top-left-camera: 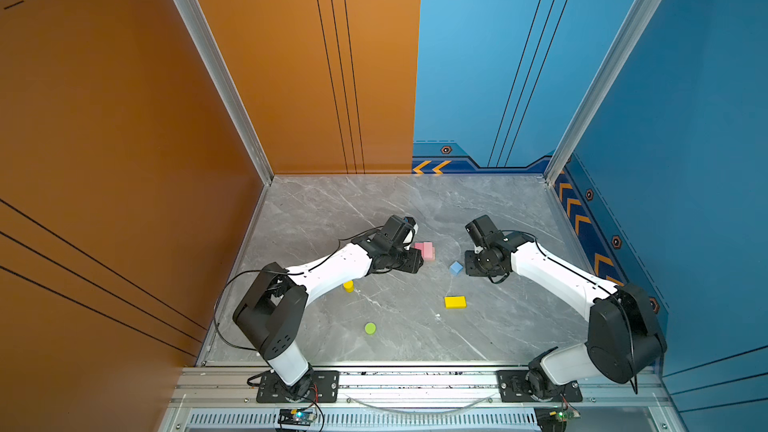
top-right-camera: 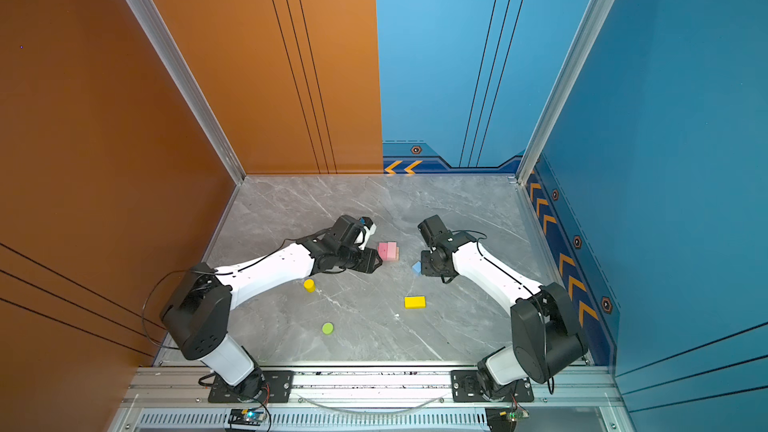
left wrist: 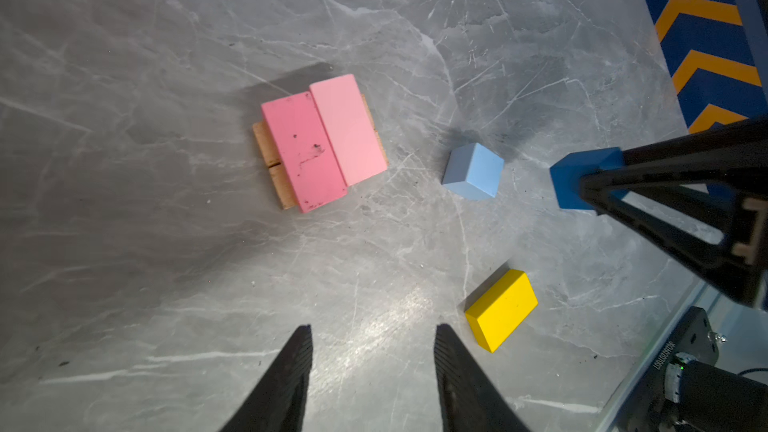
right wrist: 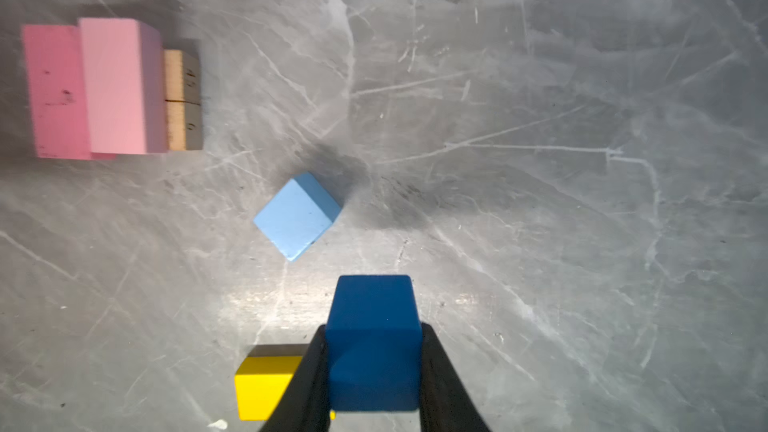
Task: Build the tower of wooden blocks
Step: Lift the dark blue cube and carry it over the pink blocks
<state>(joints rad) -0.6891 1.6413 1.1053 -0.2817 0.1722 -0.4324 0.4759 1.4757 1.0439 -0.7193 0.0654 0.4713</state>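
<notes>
- My right gripper [right wrist: 374, 328] was clamped on the dark-blue cube [right wrist: 374, 359].
- My left gripper [left wrist: 374, 328] stood apart, empty.
- 2 pink bars [left wrist: 324, 143] lay across 2 tan planks [left wrist: 270, 151], with the light-blue cube [left wrist: 473, 170] near them.

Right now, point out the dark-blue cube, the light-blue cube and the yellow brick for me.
dark-blue cube [right wrist: 374, 351], right wrist view, middle of its larger visible face.
light-blue cube [right wrist: 293, 218], right wrist view, centre of its broad top face.
yellow brick [top-left-camera: 455, 302], in a top view, centre of its top face.
</notes>
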